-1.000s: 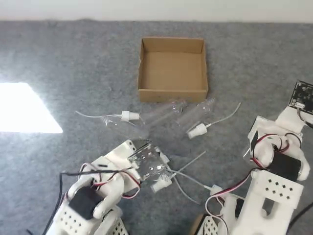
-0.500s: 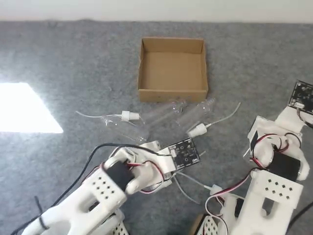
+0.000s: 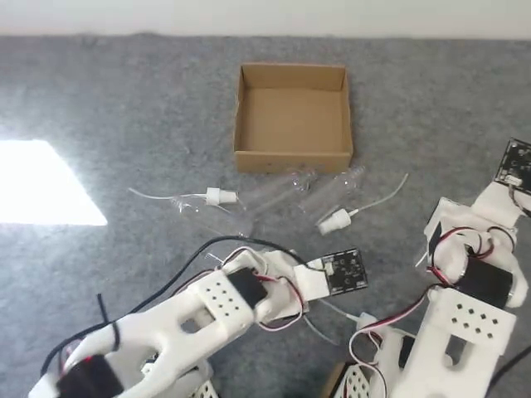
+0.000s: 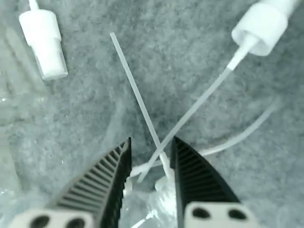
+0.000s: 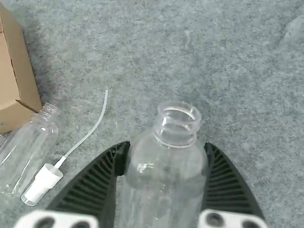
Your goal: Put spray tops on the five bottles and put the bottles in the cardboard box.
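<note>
High view: grey felt table (image 3: 99, 91). The cardboard box (image 3: 292, 159) sits centrally toward the far edge, and none of the bottles is boxed yet. The left arm (image 3: 207, 311) reaches from the near edge toward the table's middle. The right arm (image 3: 469, 286) is folded upright by the near right corner. A capless bottle (image 3: 274, 189) and a second bottle (image 3: 333, 187) lie just before the box's near wall, with a loose spray top (image 3: 334, 221) just beside them.

Right wrist view: the right gripper (image 5: 166, 148) is clamped on the held bottle (image 5: 167, 171) at the body below the shoulder. The open neck points away from the wrist, above the felt.

Left wrist view: the left gripper (image 4: 151, 142) has its jaws narrowly apart and grips nothing. It is low over the spot where two dip tubes (image 4: 137, 95) cross. Two spray tops lie beyond it, one (image 4: 45, 45) and another (image 4: 263, 23) well apart.

Handling (judgement):
- **Bottles:** thin clear plastic, so light, smooth and round. They are likely to roll, slip or dent. Hold them mid-body with a modest squeeze.
- **Spray tops:** light, with rigid heads. Take one by the collar, never by the tube.
- **Dip tubes:** thin and springy. One will wander when threaded into the neck.
</note>
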Robot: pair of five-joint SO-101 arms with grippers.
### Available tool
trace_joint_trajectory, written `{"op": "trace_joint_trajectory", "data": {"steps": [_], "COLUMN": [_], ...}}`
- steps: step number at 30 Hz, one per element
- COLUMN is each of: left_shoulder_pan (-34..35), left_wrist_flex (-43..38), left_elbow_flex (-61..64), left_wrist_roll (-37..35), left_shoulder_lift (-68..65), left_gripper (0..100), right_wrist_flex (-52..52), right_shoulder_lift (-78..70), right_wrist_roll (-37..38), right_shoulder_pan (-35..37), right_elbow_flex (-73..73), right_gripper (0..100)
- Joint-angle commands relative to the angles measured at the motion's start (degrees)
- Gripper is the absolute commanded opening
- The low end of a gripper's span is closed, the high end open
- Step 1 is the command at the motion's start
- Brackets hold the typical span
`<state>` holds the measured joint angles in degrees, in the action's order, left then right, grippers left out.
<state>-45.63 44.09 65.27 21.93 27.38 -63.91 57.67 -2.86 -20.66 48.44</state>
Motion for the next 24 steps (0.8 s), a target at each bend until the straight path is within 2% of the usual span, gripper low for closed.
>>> {"op": "trace_joint_trajectory", "data": {"steps": [1,9,11,16,18,24], "left_shoulder_pan": [-1.1,-1.8,-1.8,-1.8,-1.7,-1.5], "left_wrist_flex": [1.4,5.9,6.0,5.9,6.0,13.2], "left_elbow_flex": [-5.9,-14.1,-14.3,-12.1,-10.9,-10.9], "left_wrist_roll": [0.4,0.4,0.4,-0.2,-2.9,-5.2], "left_shoulder_lift": [-4.0,-14.5,-14.9,-11.1,-8.3,-0.1], "left_gripper": [12,1,1,1,1,1], "right_wrist_flex": [1.4,1.4,1.4,1.4,1.4,1.4], "right_shoulder_lift": [1.8,1.8,1.8,1.8,1.8,1.8], "right_wrist_roll": [-0.2,-0.2,-0.2,-0.2,-0.2,-0.2], "right_shoulder_pan": [-0.8,-0.7,-0.7,-0.7,-0.7,-0.7], "right_elbow_flex": [-1.5,-1.5,-1.5,-1.5,-1.5,-1.5], "right_gripper": [15.1,15.1,15.1,15.1,15.1,15.1]}}
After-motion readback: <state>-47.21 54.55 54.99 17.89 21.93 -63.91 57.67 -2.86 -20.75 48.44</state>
